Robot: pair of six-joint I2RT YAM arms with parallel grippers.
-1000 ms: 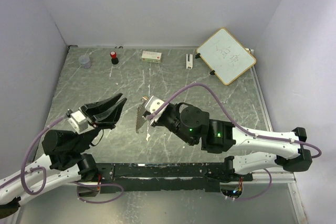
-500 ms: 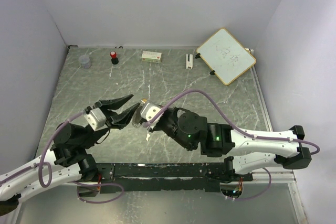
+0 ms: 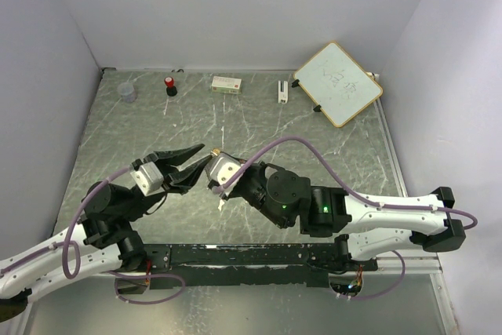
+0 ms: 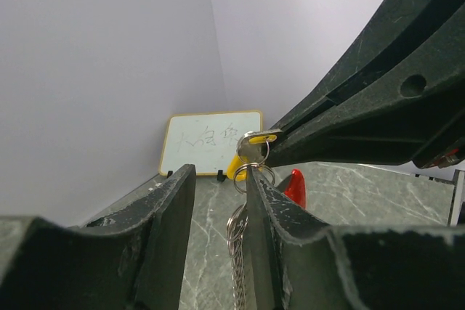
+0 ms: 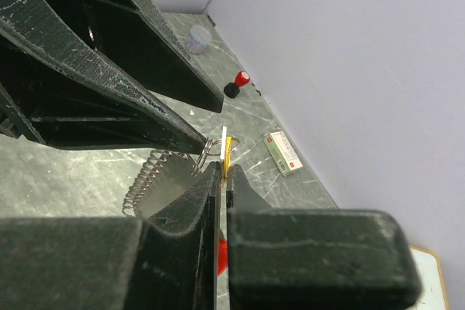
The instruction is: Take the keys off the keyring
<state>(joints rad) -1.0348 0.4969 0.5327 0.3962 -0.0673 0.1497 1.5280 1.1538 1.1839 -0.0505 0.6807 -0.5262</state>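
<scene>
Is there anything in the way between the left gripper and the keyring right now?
Nothing visible does. The left gripper is open, and the keyring already hangs in the gap between its fingers, close against one of them. The right gripper is shut on the yellow-headed key on that ring.

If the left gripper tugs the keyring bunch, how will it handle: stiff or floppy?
Likely floppy: the chain hangs limp below the keyring, so it should swing. Probably light and slippery: thin bare metal, so a grip may slide. The yellow key pinched by the right gripper would likely pivot on the ring.
</scene>
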